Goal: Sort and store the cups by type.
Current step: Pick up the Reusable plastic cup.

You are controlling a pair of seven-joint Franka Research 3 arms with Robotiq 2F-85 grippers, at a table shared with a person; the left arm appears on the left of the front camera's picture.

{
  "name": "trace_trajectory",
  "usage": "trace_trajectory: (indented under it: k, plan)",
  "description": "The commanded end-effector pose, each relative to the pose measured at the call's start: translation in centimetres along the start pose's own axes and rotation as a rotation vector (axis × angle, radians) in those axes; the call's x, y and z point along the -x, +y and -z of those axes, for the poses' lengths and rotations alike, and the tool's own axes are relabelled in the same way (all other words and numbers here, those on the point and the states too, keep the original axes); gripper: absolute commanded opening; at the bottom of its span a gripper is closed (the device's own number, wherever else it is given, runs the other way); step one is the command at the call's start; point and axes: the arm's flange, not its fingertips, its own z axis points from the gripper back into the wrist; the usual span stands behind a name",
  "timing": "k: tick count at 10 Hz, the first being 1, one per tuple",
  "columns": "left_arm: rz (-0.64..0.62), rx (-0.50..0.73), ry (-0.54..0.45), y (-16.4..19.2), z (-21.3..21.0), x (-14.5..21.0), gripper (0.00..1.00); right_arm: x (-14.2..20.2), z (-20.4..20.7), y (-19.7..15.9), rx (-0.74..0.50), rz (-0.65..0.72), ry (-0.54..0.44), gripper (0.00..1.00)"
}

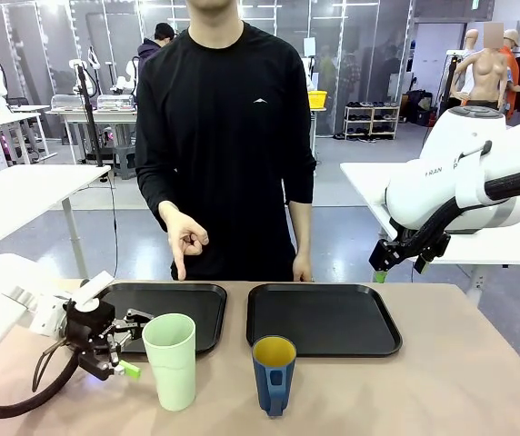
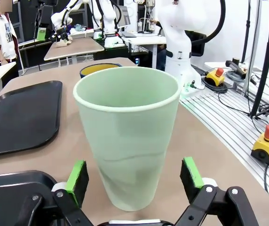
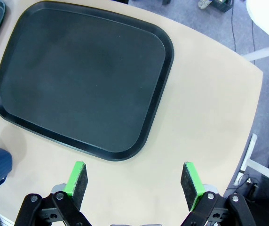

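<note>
Tipping risk: the tall tumbler (image 1: 170, 359), if the left hand (image 2: 134, 175) closes low or off-centre, could hit the mug (image 1: 274, 372) nearby.
Left hand: wide open just short of the tumbler, not touching.
Right hand (image 3: 134, 179): wide open, empty, over the bench (image 3: 209, 117).
Left tray (image 1: 187, 304), right tray (image 1: 324, 318): empty.
Tumbler, mug: on bench before the trays, apparently empty.

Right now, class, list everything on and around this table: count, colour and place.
tumbler: one, pale mint green, upright near the front edge
mug: one, dark blue, yellow inside, right of tumbler
left tray: one, black, behind tumbler
right tray: one, black, behind mug
table: one, beige, under everything
person's hand: one, pointing down, beyond left tray
left claw: one, black, green pads, open, left of tumbler
right claw: one, black, green pads, open, above table
</note>
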Motion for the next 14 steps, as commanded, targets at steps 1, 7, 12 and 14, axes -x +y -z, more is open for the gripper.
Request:
trace_trajectory:
  k: [1, 7, 12, 14]
  plan:
    - [-0.012, -0.01, -0.04, 0.4, 0.8, 0.1, 1.0, 0.1, 0.0, 0.0, -0.001, 0.002, -0.011, 1.0]
    - [0.0, -0.026, -0.085, 0.5, 3.3, 1.2, 1.0, 0.1, 0.0, 0.0, -0.001, 0.002, -0.011, 1.0]
    - [-0.008, -0.008, -0.119, 0.7, 5.1, 2.2, 1.0, 0.1, 0.0, 0.0, -0.001, 0.002, -0.011, 1.0]
    - [0.001, -0.006, -0.13, 0.7, 5.3, 2.5, 1.0, 0.1, 0.0, 0.0, -0.001, 0.002, -0.011, 1.0]
